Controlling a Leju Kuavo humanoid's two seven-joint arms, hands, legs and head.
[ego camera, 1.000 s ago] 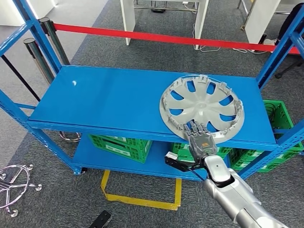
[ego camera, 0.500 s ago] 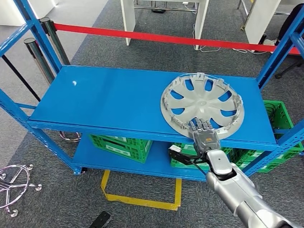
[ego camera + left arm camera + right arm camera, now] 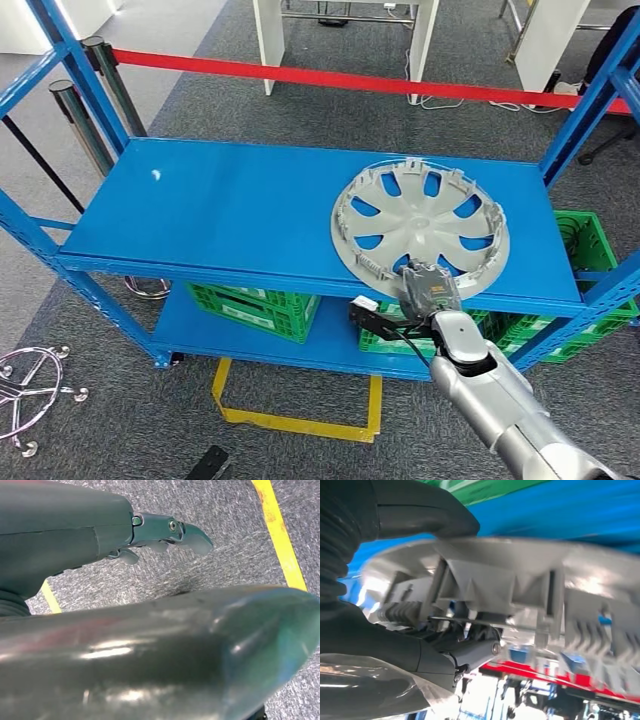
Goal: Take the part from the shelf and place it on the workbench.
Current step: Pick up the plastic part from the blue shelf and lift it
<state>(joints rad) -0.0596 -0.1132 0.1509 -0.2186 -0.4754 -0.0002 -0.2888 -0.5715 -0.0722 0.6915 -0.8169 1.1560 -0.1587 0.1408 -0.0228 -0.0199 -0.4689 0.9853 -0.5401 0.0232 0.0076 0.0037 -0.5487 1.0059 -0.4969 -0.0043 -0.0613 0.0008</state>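
The part is a grey hubcap (image 3: 423,215) lying at the right end of the blue shelf's top board (image 3: 226,210), its near rim over the front edge. My right hand (image 3: 426,288) grips that near rim from the front, fingers curled over it. In the right wrist view the hubcap's ribbed rim (image 3: 501,575) sits between the thumb and the darker fingers of my right hand (image 3: 433,655). My left hand (image 3: 113,530) hangs over grey carpet, fingers stretched out and holding nothing.
Green crates (image 3: 256,305) stand on the lower board, with another (image 3: 581,240) behind the right upright (image 3: 589,105). Red barrier tape (image 3: 302,75) runs behind the shelf, and posts (image 3: 75,120) stand at its left. On the floor are a yellow marking (image 3: 294,420) and a chrome chair base (image 3: 30,385).
My right hand's fingers, lying flat on the hubcap before, have curled over its near rim. The hubcap has shifted slightly to the left.
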